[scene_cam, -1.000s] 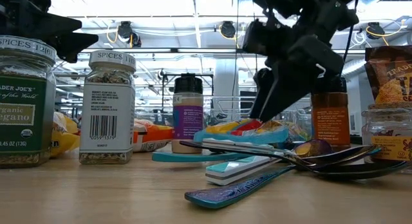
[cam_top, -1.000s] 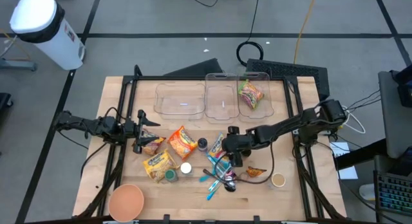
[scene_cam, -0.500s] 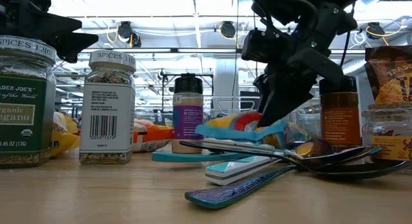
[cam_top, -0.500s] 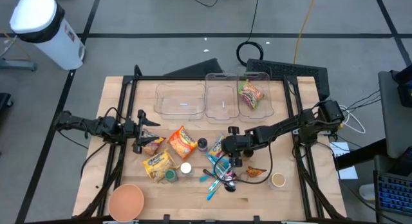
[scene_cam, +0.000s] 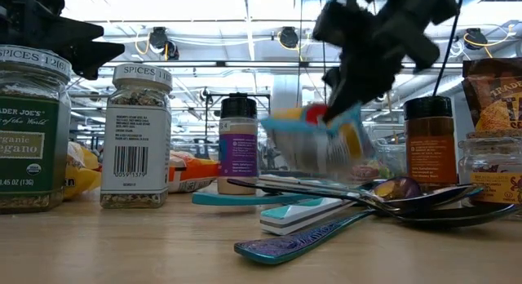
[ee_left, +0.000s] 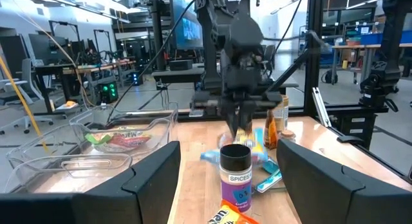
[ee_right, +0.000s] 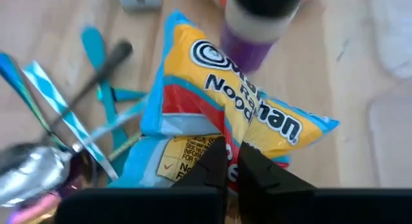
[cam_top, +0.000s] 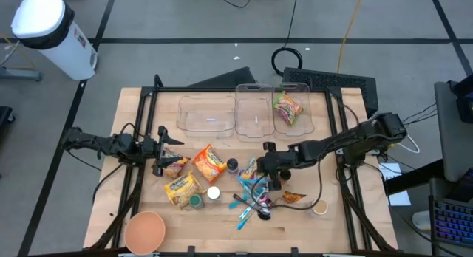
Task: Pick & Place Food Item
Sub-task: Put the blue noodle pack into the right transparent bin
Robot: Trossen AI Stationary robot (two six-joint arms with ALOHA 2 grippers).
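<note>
Right gripper (scene_cam: 336, 104) is pinching the noodle packet (scene_cam: 314, 145), lifted clear of the worktop (scene_cam: 122, 243). Looks like the carry step; next probably swing over to a clear bin (cam_top: 255, 109). Left gripper (cam_top: 164, 150) waits, spread open.

3 clear plastic bins (cam_top: 208, 114) at the desk's far edge. 5 yellow and orange crinkly snack bags (cam_top: 210, 162) approx. 1 round peach bowl (cam_top: 144, 230) by the near-left corner. 2 dark robot arms (cam_top: 329, 145).

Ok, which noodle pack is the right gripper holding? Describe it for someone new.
Start at the utensil pile mid-table. Just above it, the right gripper pinches a noodle pack clear of the wood. It is blue-edged and yellow; three other packs lie flat, nearer the left gripper.
</note>
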